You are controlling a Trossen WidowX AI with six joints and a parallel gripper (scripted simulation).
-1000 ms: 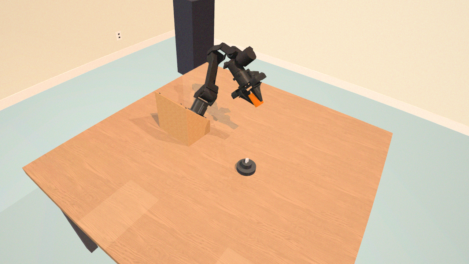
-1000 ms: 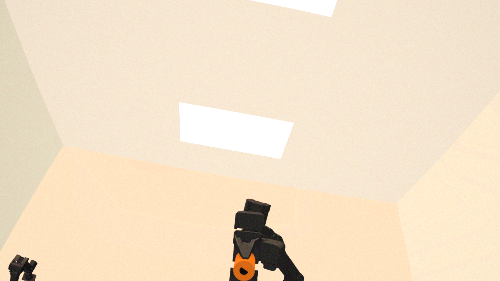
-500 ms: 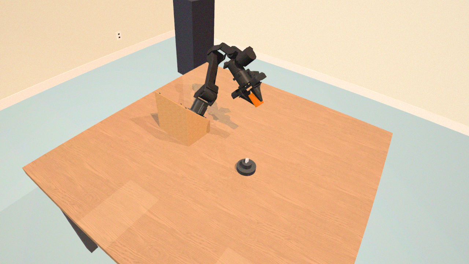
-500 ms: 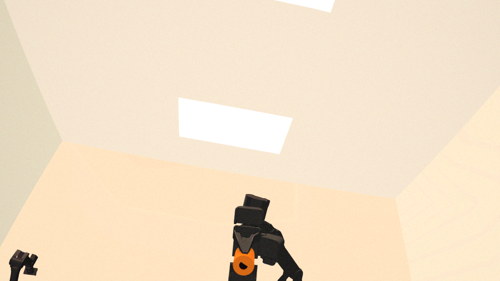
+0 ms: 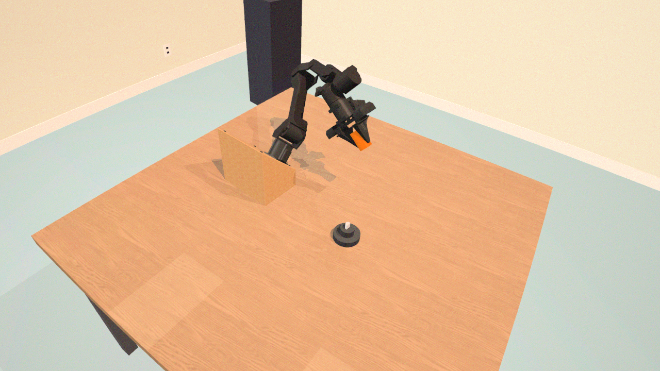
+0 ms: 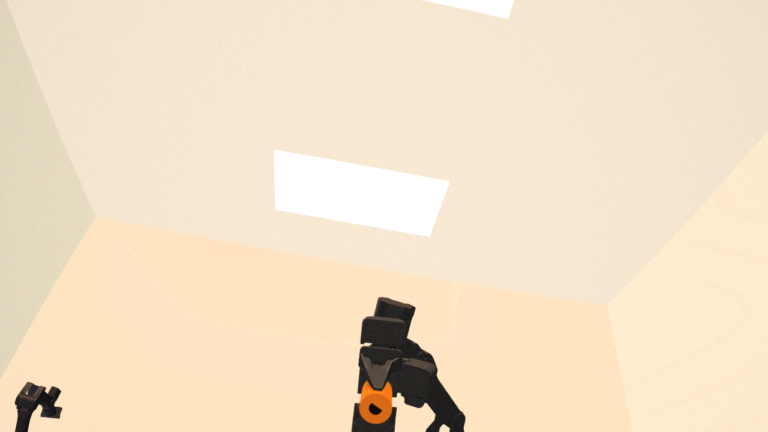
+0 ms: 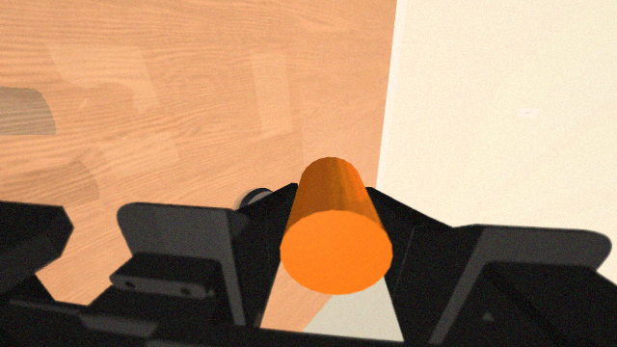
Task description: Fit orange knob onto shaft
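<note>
My gripper (image 5: 363,144) (image 7: 330,192) is shut on the orange knob (image 5: 360,138) (image 6: 369,396) (image 7: 336,253). It holds the knob tilted in the air, well above the table and away from the pedestal. The exterior view shows the knob's underside with a dark hole (image 6: 375,409) that has a flat side; its exact angle is hard to read. The dark round pedestal (image 5: 346,241) stands on the table in the top view, with the silver shaft (image 5: 347,225) upright on it. In the wrist view the pedestal is mostly hidden behind the left finger.
The wooden table (image 5: 415,286) carries an angled wooden block (image 5: 242,166) around the arm's base. A dark column (image 5: 272,50) stands behind the table. A small dark arm shape (image 6: 29,400) shows at the lower left of the exterior view.
</note>
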